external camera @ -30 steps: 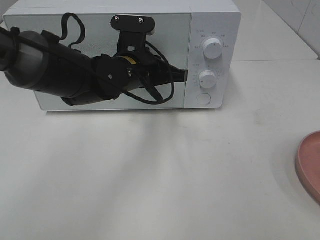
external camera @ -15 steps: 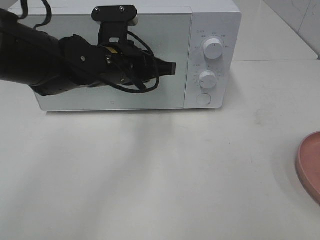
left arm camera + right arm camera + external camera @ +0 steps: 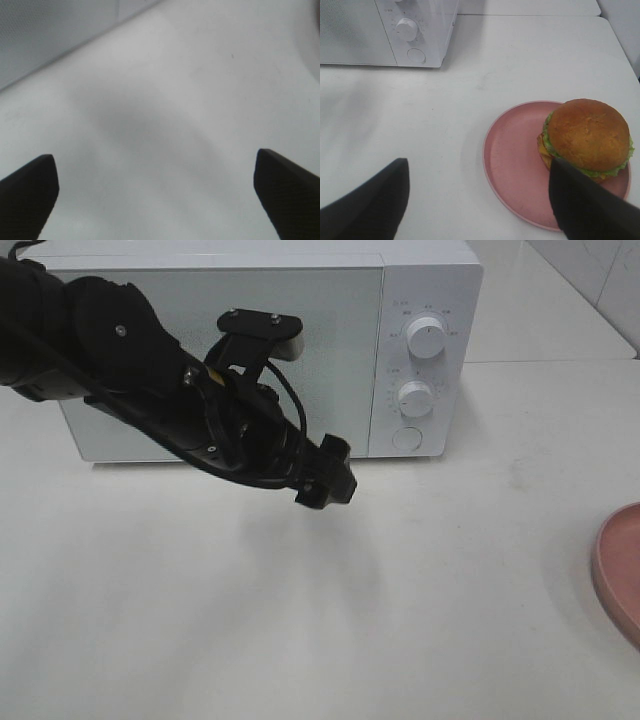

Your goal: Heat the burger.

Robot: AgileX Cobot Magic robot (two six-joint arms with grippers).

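In front of the microwave (image 3: pixel 270 350) the tabletop (image 3: pixel 300 620) lies bare — broad room to pass. The left end effector (image 3: pixel 325 475) and its arm cross the closed door. Right of the microwave, the pink plate (image 3: pixel 507 165) — bearing the burger (image 3: pixel 586 137) — blocks the edge.

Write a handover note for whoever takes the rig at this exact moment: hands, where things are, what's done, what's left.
Left hand: open, empty, above the table in front of the microwave.
Right hand: open, empty, above the pink plate.
Burger: on the plate, right of the microwave, untouched.
Done: nothing visible; microwave door is shut.
Left: open the door, put the burger inside, close it, start heating.
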